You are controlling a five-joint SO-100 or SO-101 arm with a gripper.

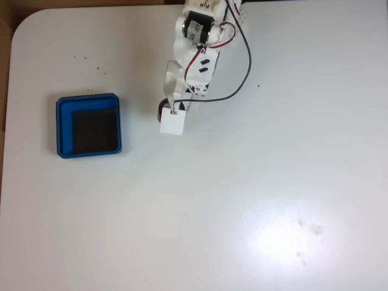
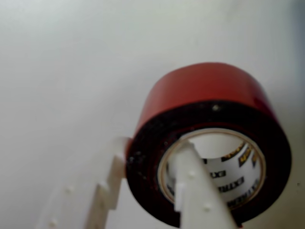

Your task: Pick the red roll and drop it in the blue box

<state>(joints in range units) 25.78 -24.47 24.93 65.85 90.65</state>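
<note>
The white table [image 1: 254, 194] carries everything, with a bright glare patch toward its lower right in the fixed view. The white arm [image 1: 194, 54] reaches down from the top edge, red and black wires [image 1: 242, 66] looping along its right side. Left of it, well apart, the blue box [image 1: 88, 125] sits flat, its black floor bare. The hand [image 1: 165, 112] is raised well above the table at the arm's tip, and the roll [image 2: 209, 138] is a dark sliver peeking from under it there. In the wrist view the roll takes up the lower right, red side up, dark rim toward the camera. One finger [image 2: 195, 191] pokes into its pale hollow core and the other [image 2: 107, 183] lies against its outer wall, so the hand is grasping the roll's wall.
</note>
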